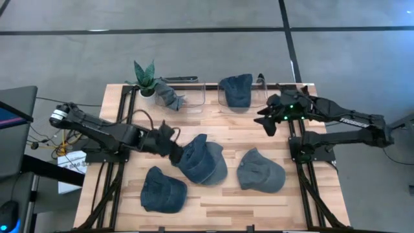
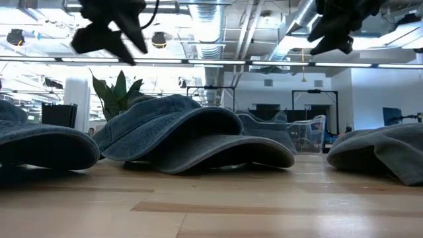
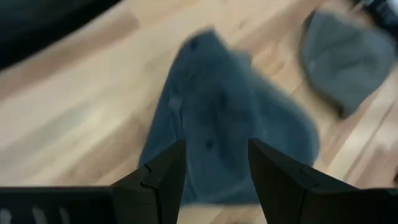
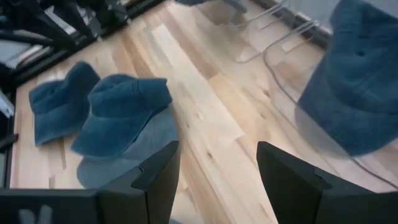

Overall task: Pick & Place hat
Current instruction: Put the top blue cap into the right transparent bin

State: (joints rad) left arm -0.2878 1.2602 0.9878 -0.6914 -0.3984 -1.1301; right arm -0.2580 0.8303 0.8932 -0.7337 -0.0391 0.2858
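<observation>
Several blue denim hats lie on the wooden table [image 1: 213, 133]. Two overlapping hats [image 1: 202, 162] rest in the middle, the upper one lying on the lower one's brim [image 2: 225, 149]. My left gripper [image 1: 174, 154] hangs open above their left edge, well clear of them in the low view [image 2: 109, 36]; in the left wrist view its fingers frame the hats [image 3: 217, 106] below. My right gripper [image 1: 265, 123] stands open above bare table near the far right [image 4: 217, 152]. Another hat [image 1: 236, 89] sits in a clear bin [image 4: 360, 81].
Further hats lie at the near left [image 1: 162, 189] and near right [image 1: 260, 170]. A grey hat [image 1: 169, 97] lies by a potted plant [image 1: 145, 77] at the far edge. The clear bins [image 1: 206, 96] line the far edge. Bare wood shows between the middle hats and the bins.
</observation>
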